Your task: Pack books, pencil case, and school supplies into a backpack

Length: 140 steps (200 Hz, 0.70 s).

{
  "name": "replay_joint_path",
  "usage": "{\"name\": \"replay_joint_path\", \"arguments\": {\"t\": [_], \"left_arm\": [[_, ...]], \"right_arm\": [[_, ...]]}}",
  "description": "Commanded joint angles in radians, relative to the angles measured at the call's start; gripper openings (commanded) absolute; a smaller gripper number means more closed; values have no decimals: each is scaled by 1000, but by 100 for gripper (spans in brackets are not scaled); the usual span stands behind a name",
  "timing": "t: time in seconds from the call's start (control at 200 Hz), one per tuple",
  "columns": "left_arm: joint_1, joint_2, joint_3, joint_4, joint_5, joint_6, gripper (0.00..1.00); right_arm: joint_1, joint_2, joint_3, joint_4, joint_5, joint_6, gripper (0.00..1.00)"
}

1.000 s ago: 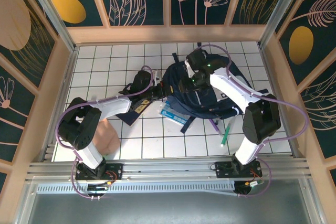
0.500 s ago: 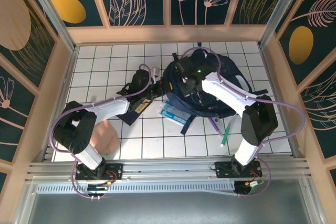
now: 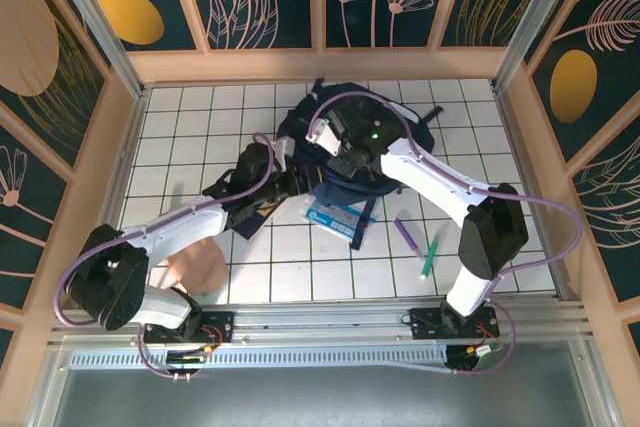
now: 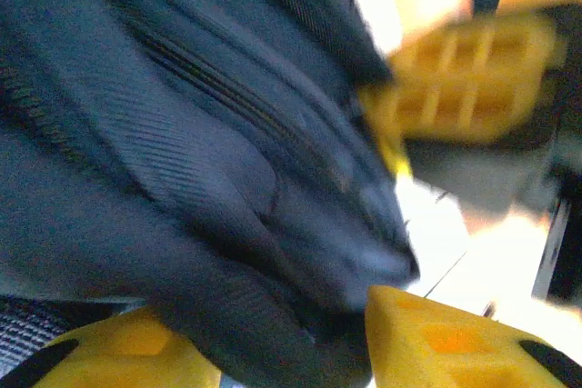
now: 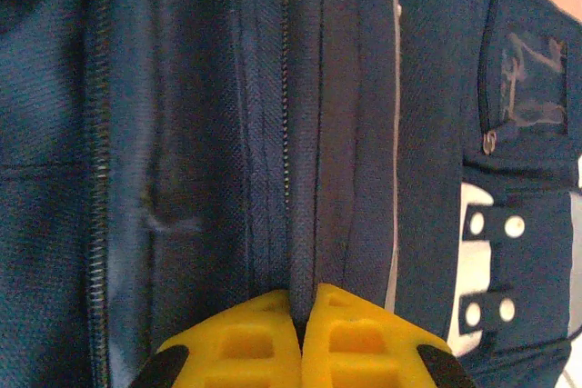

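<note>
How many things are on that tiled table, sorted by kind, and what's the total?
Backpack: 1
Pens: 2, a purple pen and a green pen
Navy book: 1
Light blue packet: 1
Peach rounded object: 1
Total: 6

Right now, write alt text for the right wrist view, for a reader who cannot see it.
Close up, the right gripper has its two yellow fingers closed on a raised fold of a dark navy backpack. A zipper and seams run lengthwise along the fabric. A white patch with snap buttons sits at the right edge.
</note>
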Motion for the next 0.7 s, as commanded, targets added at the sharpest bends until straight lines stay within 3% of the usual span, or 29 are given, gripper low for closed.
{"name": "replay_joint_path", "arguments": {"t": [0.0,0.07,0.18,0.295,0.45,0.53,0.601,0.696], "left_arm": [[-17,-142,-39,-174,61,69,67],[-16,-230,-58,-162,162,36,81],[-15,-285,2,-314,212,100,88],[-14,-257,127,-586,53,262,93],[-9,-224,252,-705,-133,406,94],[-10,-233,272,-685,-243,540,93],[-9,-267,260,-617,-278,743,93],[-10,-335,179,-404,-363,1004,89]], "right_arm": [[-16,-94,-37,177,-76,-214,0],[-35,-134,-93,200,-161,-318,0],[-52,-205,-198,311,-308,-472,0],[-86,-241,-263,406,-456,-592,0],[-96,-213,-252,434,-491,-714,0],[-99,-209,-246,438,-518,-740,0],[-105,-216,-249,407,-560,-797,0],[-120,-236,-269,420,-594,-787,0]]}}
